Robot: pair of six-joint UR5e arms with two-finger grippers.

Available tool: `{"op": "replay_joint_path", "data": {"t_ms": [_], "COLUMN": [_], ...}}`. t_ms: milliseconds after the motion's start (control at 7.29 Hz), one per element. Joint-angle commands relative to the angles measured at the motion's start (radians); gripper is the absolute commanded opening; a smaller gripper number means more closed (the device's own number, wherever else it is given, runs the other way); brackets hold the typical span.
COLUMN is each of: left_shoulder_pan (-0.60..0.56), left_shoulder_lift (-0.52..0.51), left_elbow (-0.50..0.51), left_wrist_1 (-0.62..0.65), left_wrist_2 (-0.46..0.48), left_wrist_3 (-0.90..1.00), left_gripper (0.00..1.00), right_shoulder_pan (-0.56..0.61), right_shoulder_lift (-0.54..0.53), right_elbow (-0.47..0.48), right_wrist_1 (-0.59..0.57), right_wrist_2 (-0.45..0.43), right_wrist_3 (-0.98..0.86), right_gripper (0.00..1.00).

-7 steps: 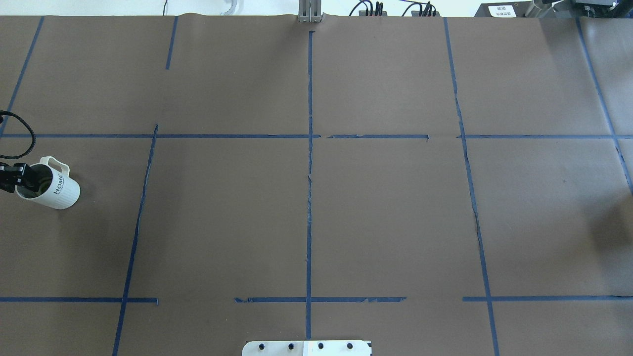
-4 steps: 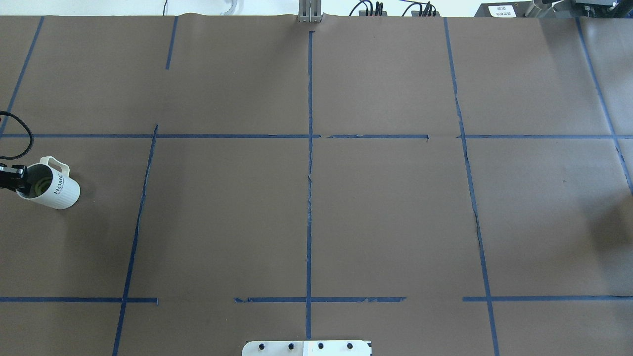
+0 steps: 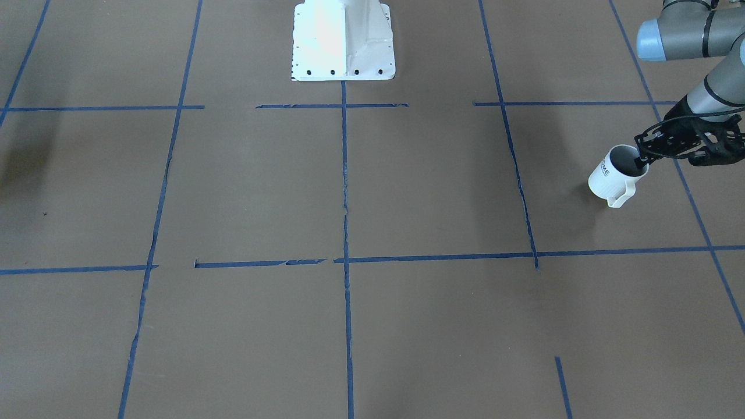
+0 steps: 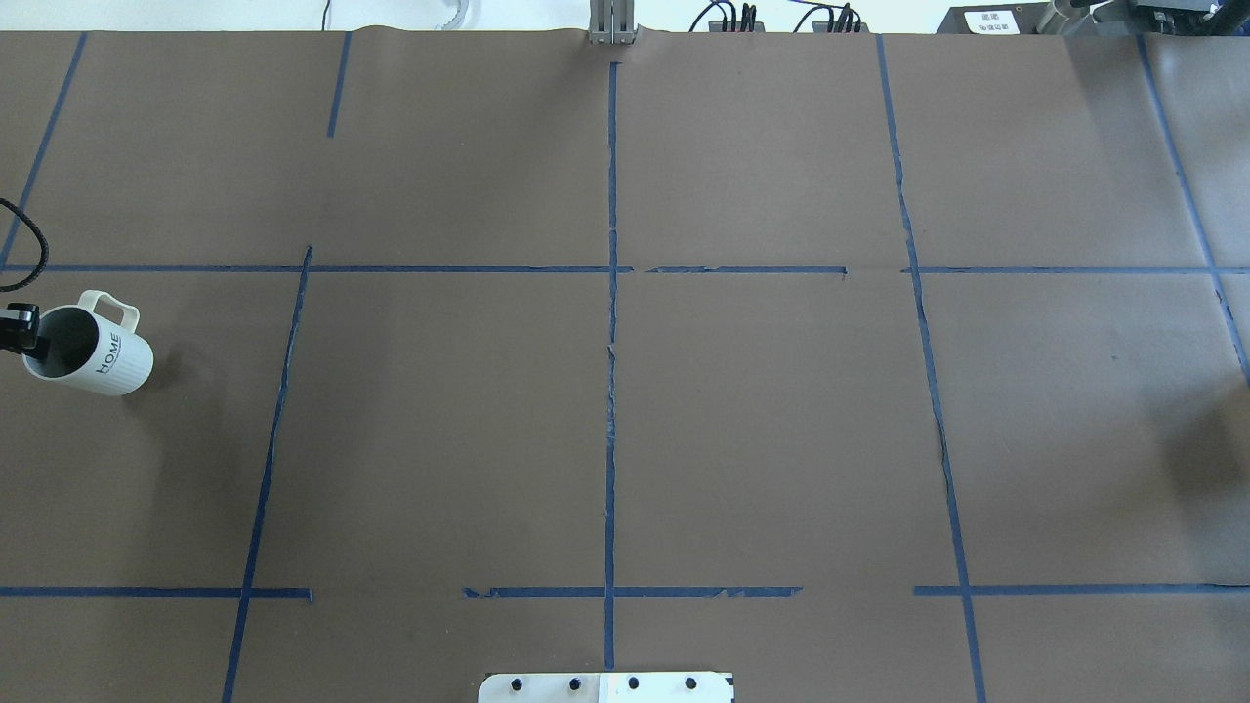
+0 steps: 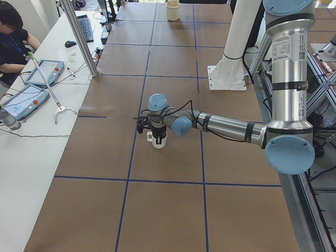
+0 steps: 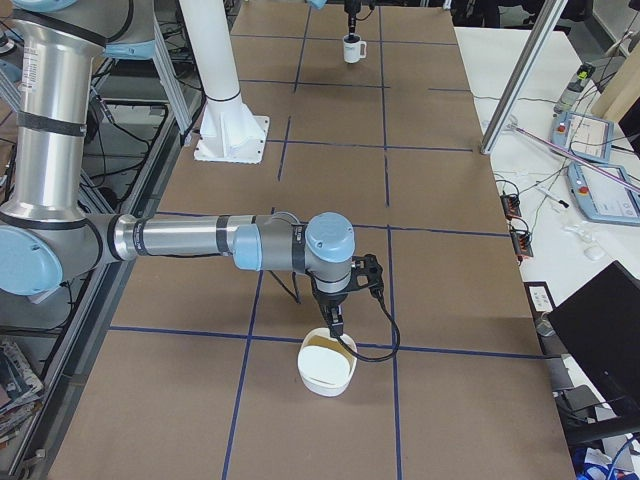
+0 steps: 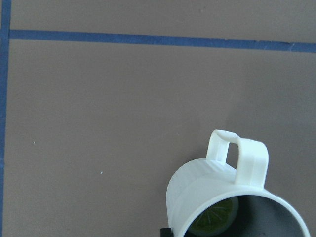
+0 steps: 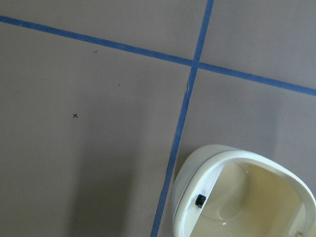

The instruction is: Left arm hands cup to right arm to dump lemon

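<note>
At the table's (image 4: pixel 781 410) left edge, the left gripper (image 3: pixel 642 158) pinches the rim of the cup (image 4: pixel 103 356), which sits slightly farther up the overhead view than a second ago, the lemon (image 7: pixel 215 219) inside. Blue tape (image 4: pixel 611 439) grids its brown surface; an operator (image 5: pixel 13 39) sits alongside. The right gripper's state cannot be told.

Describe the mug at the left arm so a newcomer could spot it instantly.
Start at the robot's left end of the brown table with blue tape lines, where the left hand reaches in. The mug is in its grip: white, ribbed, square loop handle, dark HOME lettering, lemon piece inside, unlike the plain cream bowl at the opposite end.
</note>
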Motion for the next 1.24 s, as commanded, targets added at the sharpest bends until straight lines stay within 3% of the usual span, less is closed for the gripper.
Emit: {"op": "replay_joint_path", "data": {"t_ms": [0,275,549,824,1098], "left_shoulder_pan": [-0.019,-0.020,-0.011,0.083,0.140], "left_shoulder_lift": [-0.089,-0.210,-0.348,-0.443,-0.517], "left_elbow": [-0.038,-0.110,-0.144,-0.142,-0.125], "left_wrist_1": [0.140,0.370,0.538,0.540,0.540], "left_wrist_2": [-0.004,-0.004,-0.004,-0.001,0.003], "left_wrist_3": [-0.011,-0.013,-0.140,-0.385,-0.523], "left_gripper": [0.00,0.02,0.01,0.01,0.01], "right_shoulder_pan": [-0.011,-0.145,-0.209,-0.339,-0.474], "right_shoulder_lift": [-0.002,0.068,0.154,0.278,0.350], "right_elbow": [0.000,-0.024,-0.035,-0.037,-0.040], "right_wrist_1": [0.147,0.311,0.315,0.335,0.531], "right_wrist_2": [0.025,0.041,0.086,0.103,0.084], "right_wrist_3": [0.000,0.003,0.020,0.133,0.404], "right_gripper": [1.00,1.00,1.00,0.98,0.98]}}
